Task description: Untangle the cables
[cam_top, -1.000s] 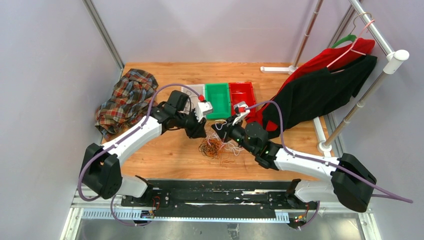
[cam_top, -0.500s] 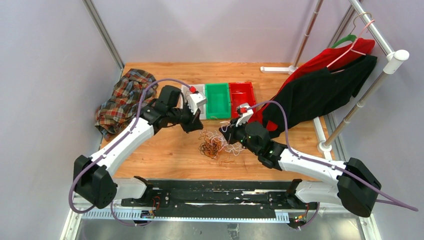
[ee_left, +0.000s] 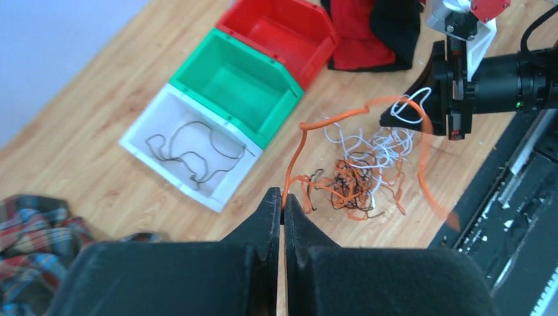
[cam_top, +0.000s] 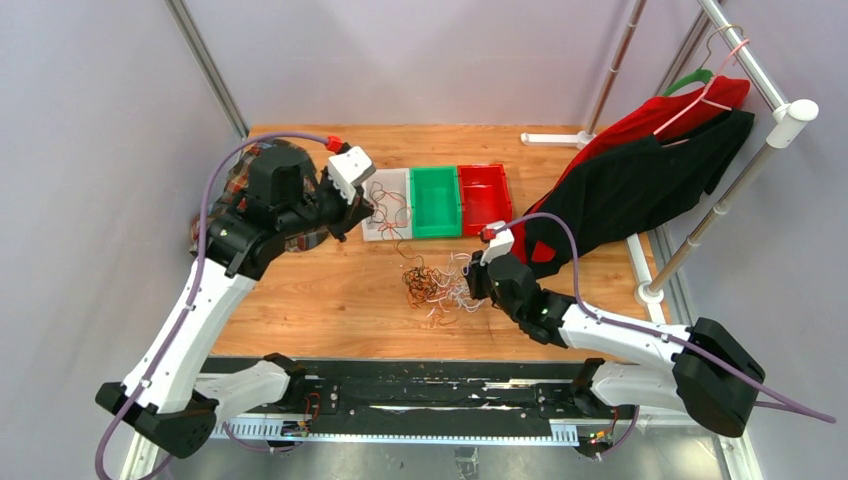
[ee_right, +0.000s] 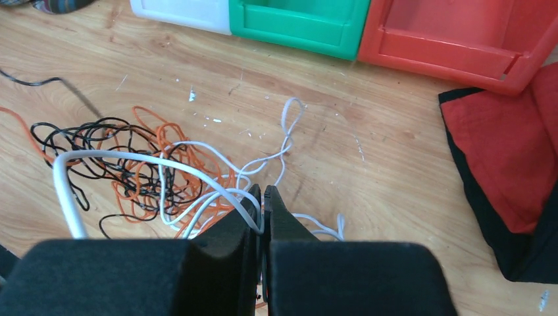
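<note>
Now that its jaws have pinched shut on an orange cable (ee_left: 299,145), the left gripper (ee_left: 283,201) has risen from beside the tangle, where it hung part-open a second ago, and swung back toward the far-left of the table (cam_top: 330,290). The strand arcs from its tips down into the heap of cables (cam_top: 432,288), where its lower end is still threaded among black and white loops. The right gripper (ee_right: 262,194) has come down low just to the right of the heap, clamped on a white cable (ee_right: 112,155), and looks to be serving as the anchor. So the orange strand is being drawn out but is not yet free, and more pull may drag the whole heap rather than loosen it. The heap lies mid-table, nearer the near edge than the far one. Beyond it, a white bin (ee_left: 164,174) holding a dark wire (ee_left: 197,122), a green bin (cam_top: 436,200) and a red bin (cam_top: 483,195) stand in a row. A plaid cloth (cam_top: 225,215) lies by the left edge under the raised left arm, and a red and black garment (cam_top: 640,180) hangs over the right side. Bare wood left of the heap gives the best room for pulling.
</note>
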`<state>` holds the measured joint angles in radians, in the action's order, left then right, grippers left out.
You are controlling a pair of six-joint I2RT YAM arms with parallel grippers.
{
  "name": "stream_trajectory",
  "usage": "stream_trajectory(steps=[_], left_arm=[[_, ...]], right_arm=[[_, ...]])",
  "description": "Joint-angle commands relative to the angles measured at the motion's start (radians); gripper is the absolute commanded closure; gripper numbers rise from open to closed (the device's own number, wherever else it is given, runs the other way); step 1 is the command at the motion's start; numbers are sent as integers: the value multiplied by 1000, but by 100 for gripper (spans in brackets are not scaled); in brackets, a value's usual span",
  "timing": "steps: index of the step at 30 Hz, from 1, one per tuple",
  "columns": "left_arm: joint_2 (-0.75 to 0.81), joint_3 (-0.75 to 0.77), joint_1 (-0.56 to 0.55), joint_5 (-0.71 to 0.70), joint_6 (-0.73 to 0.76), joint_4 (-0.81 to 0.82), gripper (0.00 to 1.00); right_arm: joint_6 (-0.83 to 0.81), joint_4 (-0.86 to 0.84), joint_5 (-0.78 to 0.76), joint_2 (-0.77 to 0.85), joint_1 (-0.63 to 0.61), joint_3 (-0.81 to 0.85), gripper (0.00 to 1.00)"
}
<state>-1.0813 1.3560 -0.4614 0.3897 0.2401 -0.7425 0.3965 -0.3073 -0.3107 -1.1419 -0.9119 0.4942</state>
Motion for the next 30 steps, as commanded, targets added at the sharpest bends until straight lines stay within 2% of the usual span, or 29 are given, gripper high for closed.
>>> stream_trajectory(steps=[1, 3, 8, 10, 15, 23, 30], left_arm=[[31, 53, 3, -75, 23, -17, 99], [37, 66, 3, -42, 18, -15, 99], [49, 57, 2, 88, -55, 13, 99], [44, 60, 2, 131, -81, 20, 100], [24, 96, 3, 168, -122, 14, 99], [12, 127, 2, 237, -147, 4, 100], [20, 137, 2, 259, -167, 3, 100]], right_arm=[[-29, 28, -39, 19, 16, 6, 98], [-40, 35, -10, 31, 16, 20, 86], [-120, 23, 91, 130, 16, 52, 46], [-139, -6, 136, 174, 16, 60, 37], [-158, -136, 243, 213, -6, 49, 33], [-225, -250, 308, 37, -49, 223, 32], [-242, -251, 341, -102, -51, 336, 32]])
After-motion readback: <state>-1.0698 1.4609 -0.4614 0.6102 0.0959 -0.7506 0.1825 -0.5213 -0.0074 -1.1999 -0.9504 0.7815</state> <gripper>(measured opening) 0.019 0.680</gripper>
